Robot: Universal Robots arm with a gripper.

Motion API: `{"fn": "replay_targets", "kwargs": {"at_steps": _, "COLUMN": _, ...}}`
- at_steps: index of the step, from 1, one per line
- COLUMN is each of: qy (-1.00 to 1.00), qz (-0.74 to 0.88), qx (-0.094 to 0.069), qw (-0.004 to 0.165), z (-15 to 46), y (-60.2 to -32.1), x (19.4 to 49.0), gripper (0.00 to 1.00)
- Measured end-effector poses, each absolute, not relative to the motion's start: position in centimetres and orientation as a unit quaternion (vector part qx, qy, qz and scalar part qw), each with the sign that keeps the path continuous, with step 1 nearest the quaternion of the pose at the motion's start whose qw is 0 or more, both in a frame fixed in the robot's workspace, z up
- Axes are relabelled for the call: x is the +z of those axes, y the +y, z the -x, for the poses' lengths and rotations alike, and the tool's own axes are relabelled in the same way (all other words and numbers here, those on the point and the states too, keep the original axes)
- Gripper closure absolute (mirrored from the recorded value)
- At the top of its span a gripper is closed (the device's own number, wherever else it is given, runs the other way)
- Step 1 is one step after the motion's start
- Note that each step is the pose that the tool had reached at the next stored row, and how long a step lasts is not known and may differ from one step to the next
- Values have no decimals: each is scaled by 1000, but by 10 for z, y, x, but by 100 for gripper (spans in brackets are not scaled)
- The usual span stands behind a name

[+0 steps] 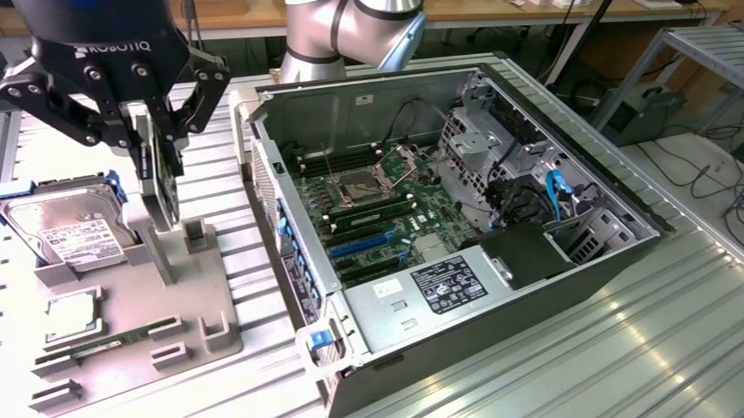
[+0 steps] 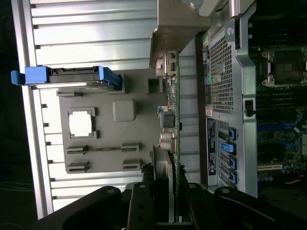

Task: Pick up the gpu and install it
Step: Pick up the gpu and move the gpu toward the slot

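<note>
The gpu (image 1: pixel 160 187) is a thin dark card held on edge, its lower end well above the grey holder tray (image 1: pixel 139 296) at the exterior view's left. My gripper (image 1: pixel 155 131) is shut on the card's upper part, one finger on each face. In the wrist view the gpu (image 2: pixel 173 120) appears edge-on with its silver bracket (image 2: pixel 178 24) at the far end, and the gripper (image 2: pixel 168 203) clamps the near end. The card hangs over the tray, left of the open computer case (image 1: pixel 465 200).
On the tray lie a silver hard drive (image 1: pixel 70 231) in a blue carrier, a square processor chip (image 1: pixel 70 313) and a green memory stick (image 1: pixel 104 344). The case lies on its side with the motherboard and blue expansion slots (image 1: pixel 361 246) exposed. Ribbed metal table (image 1: pixel 605 348) surrounds everything.
</note>
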State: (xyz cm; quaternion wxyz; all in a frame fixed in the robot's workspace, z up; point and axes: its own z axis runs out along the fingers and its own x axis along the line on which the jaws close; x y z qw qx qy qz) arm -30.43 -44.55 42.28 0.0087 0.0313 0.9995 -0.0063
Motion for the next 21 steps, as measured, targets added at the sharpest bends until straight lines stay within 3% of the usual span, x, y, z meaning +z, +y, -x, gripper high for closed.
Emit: {"fn": "replay_targets", "kwargs": {"at_steps": 21, "qy": 999, "qz": -31, "qx": -6, "qw": 8, "z": 302, "y": -446, "x": 441, "gripper": 72}}
